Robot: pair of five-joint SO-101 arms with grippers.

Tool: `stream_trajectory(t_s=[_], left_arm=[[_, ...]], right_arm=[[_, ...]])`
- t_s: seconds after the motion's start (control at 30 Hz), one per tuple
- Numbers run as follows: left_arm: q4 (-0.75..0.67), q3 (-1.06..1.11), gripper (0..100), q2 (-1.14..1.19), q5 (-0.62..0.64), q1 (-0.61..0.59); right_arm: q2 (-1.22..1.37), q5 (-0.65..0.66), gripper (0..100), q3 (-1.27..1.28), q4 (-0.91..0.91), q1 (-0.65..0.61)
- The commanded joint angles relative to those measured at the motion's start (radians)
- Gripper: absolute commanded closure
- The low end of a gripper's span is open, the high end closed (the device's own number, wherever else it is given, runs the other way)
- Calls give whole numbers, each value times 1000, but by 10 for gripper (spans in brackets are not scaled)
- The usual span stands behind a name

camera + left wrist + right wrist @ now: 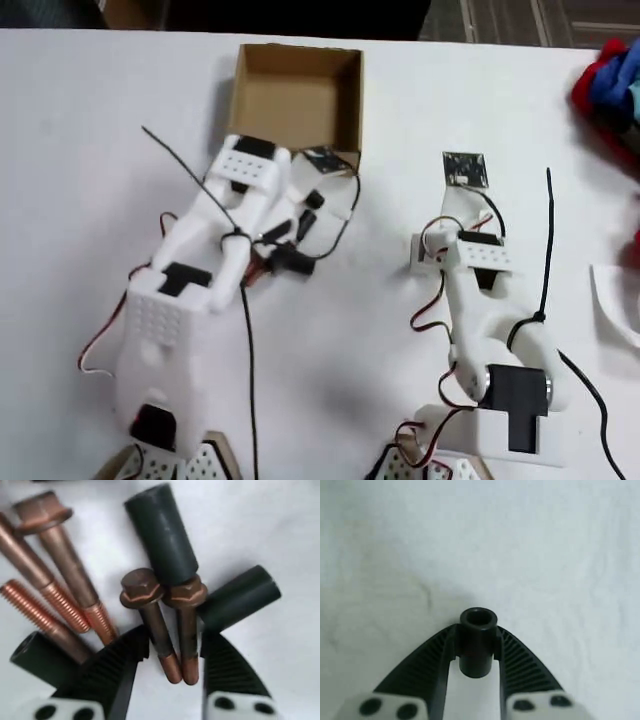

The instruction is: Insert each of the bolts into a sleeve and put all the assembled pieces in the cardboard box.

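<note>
White counter (340,340) carries all parts; both my arms are mounted at its near edge.

1. Right tool (476,641), right side of the counter. It is pressed together on one black sleeve (478,621), pinching it by its sides. The bore mouth stands proud of the jaw tips and is unobstructed. This grip serves as the receiving fixture and should not slacken during insertion.

2. Left tool (172,642), left side of the counter. It is partly open, low over the loose parts. Two bolts (153,622) lie side by side with their tips in the gap between the jaws. Loose sleeves (162,535) lie around them, one with its end against a bolt head. Further bolts (62,560) lie just beside, outside the jaws. None of these bolts sits in a sleeve yet.

3. Procedure, as I judge it. Closing now would likely trap both bolts. I should shift sideways until a single shank lies between the jaws, then close on the plain shank just under the head, leaving the threaded end free. I should lift clear before turning, so the neighbouring bolt is not dragged. Then I should line the bolt up with the bore axis and feed it slowly.

4. Cardboard box (295,95), far side, just beyond my left arm. It is open, and its floor shows bare cardboard.
</note>
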Motion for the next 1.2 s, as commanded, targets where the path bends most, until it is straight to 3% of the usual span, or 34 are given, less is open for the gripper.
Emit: stream_trajectory(t_s=[0.0, 0.1, 0.3, 0.57, 0.83, 1.07, 1.17], left_arm=[[-29, -4, 928, -5, -2, 41], [-34, -4, 976, -5, -2, 34], [-20, -13, 974, -20, -2, 6], [140, -53, 974, -18, -2, -46], [83, -54, 967, -8, -11, -169], [91, -81, 782, -18, -2, -135], [130, -134, 773, -18, 0, -133]], right_arm=[[-54, -8, 978, -5, -7, -10], [-54, -8, 978, -5, -7, -7], [-56, -8, 978, -5, -7, -7], [-56, -8, 978, -5, -7, -10], [-56, -8, 978, -5, -7, -12], [-56, -8, 978, -5, -8, -12], [-56, -8, 978, -5, -7, -12]])
